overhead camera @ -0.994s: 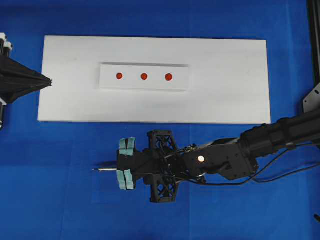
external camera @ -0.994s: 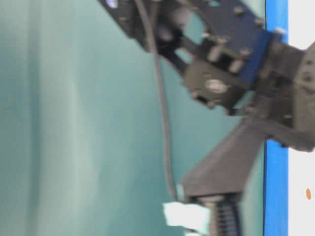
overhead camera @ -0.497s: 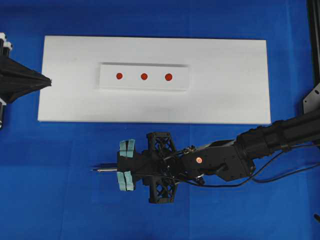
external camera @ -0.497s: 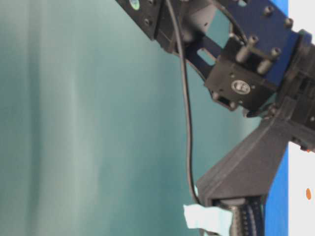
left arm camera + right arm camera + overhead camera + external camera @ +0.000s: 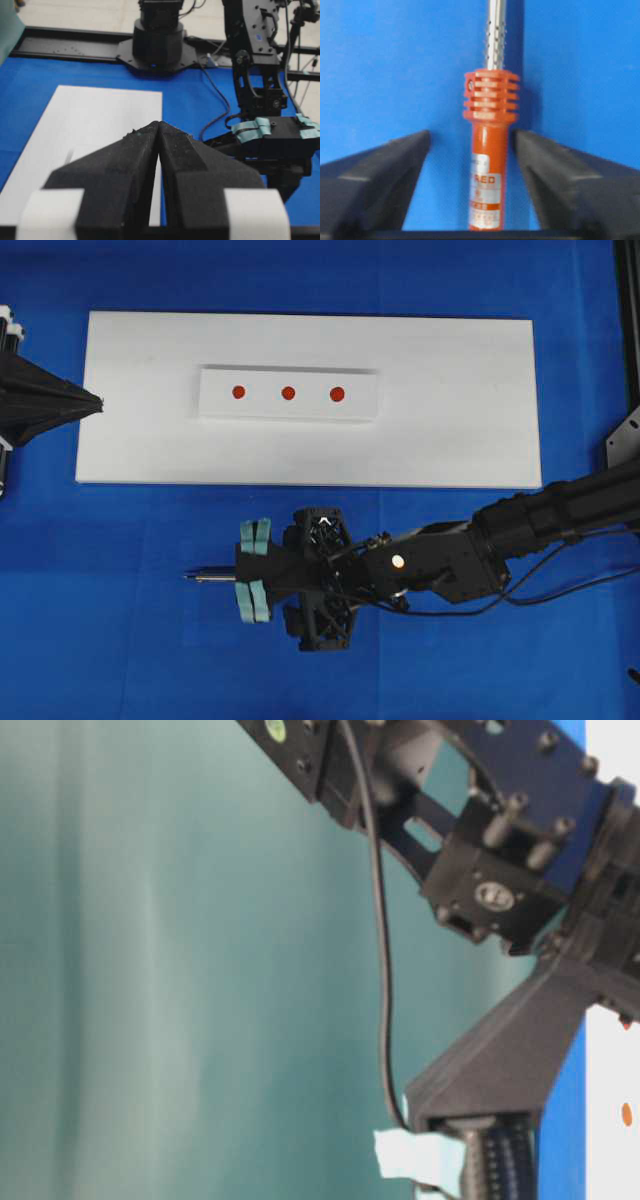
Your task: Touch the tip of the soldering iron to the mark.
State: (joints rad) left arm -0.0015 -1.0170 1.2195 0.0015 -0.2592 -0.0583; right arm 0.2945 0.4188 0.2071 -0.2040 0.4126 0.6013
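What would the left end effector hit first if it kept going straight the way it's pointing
Probably nothing at first: the left end effector points along the white board, and its line crosses the raised strip with red marks, though height there is unclear.

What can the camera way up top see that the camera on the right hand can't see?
Only the overhead view shows the white board with its three red marks, the left gripper raised near the board's edge, and the right arm.

Only the right wrist view shows the soldering iron's orange-red ribbed handle up close, with the fingers standing apart on either side, not touching it.

Both show the iron's silver shaft lying on the blue cloth and the right gripper around it.
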